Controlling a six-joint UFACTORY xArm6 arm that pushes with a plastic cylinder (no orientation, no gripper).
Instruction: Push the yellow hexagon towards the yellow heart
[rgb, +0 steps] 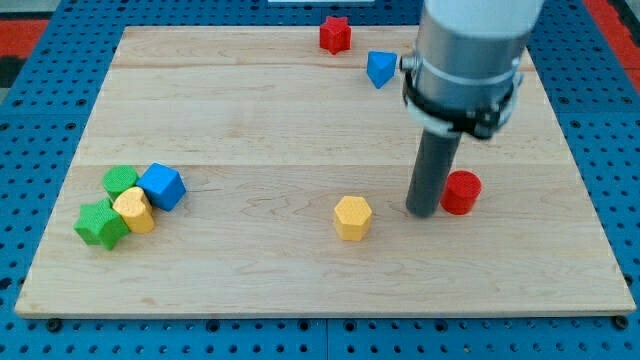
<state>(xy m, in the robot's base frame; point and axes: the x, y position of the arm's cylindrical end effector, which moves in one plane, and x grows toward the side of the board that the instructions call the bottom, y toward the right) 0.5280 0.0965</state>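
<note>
The yellow hexagon (352, 217) sits on the wooden board (300, 110) a little below its middle. The yellow heart (134, 210) lies at the view's left, in a cluster with other blocks. My tip (423, 212) rests on the board to the right of the yellow hexagon, with a small gap between them. A red cylinder (461, 192) stands right beside the tip on its right.
A blue cube (161, 186), a green block (121, 181) and a green star (101, 223) crowd around the yellow heart. A red star (335, 34) and a blue block (380, 68) sit near the view's top. The board lies on a blue perforated surface.
</note>
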